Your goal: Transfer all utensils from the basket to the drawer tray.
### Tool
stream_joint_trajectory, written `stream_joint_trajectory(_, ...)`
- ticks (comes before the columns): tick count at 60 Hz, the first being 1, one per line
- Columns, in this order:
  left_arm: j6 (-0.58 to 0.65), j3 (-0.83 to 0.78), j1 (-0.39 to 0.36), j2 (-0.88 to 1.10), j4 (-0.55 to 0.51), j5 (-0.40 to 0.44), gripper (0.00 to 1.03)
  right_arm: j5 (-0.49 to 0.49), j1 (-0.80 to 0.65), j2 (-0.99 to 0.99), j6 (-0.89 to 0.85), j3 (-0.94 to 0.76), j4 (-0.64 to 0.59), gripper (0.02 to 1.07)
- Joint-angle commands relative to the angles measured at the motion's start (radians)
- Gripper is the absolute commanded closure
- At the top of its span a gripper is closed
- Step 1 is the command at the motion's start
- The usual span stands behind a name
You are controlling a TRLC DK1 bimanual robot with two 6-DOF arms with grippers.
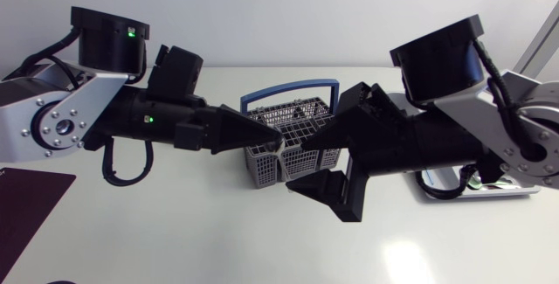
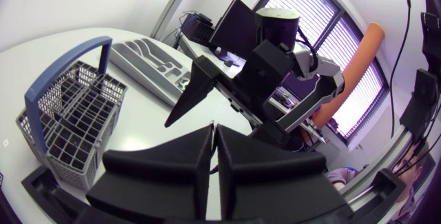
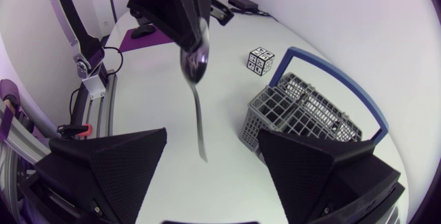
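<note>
No legible text or numbers, seemingly.

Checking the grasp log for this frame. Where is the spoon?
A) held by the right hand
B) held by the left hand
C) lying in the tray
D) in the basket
B: the right wrist view shows the spoon hanging bowl-up from the shut fingers of the left hand, beside the basket, while the right hand stands open and does not touch it.
</note>
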Motion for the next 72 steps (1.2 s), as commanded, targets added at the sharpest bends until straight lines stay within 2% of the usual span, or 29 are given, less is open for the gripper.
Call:
stream_joint_trajectory(1, 0.035, 0.000, -0.023, 0.015, -0.026, 0.023, 1.00, -0.013, 0.022, 0.002, -0.027, -0.030, 0.032, 0.21)
stream_joint_trajectory(18, 0.048, -0.003, -0.032, -0.001, -0.052, 0.023, 1.00, -0.024, 0.045, 0.016, -0.032, -0.027, 0.055, 0.58)
stream_joint_trajectory(35, 0.051, -0.005, -0.029, -0.024, -0.053, 0.024, 1.00, -0.041, 0.066, 0.026, -0.027, -0.027, 0.054, 0.83)
stream_joint_trajectory(39, 0.051, -0.005, -0.027, -0.027, -0.053, 0.024, 1.00, -0.044, 0.072, 0.031, -0.021, -0.024, 0.049, 0.84)
stream_joint_trajectory(48, 0.051, -0.008, -0.026, -0.032, -0.053, 0.024, 1.00, -0.045, 0.076, 0.042, -0.010, -0.016, 0.046, 0.96)
stream_joint_trajectory(62, 0.053, -0.006, -0.023, -0.038, -0.052, 0.024, 0.99, -0.045, 0.066, 0.029, -0.004, -0.014, 0.028, 0.99)
stream_joint_trajectory(71, 0.051, -0.003, -0.016, -0.040, -0.047, 0.024, 0.84, -0.041, 0.063, 0.017, -0.006, -0.022, 0.017, 1.00)
stream_joint_trajectory(72, 0.051, -0.001, -0.016, -0.040, -0.046, 0.024, 0.80, -0.039, 0.062, 0.014, -0.006, -0.024, 0.017, 1.00)
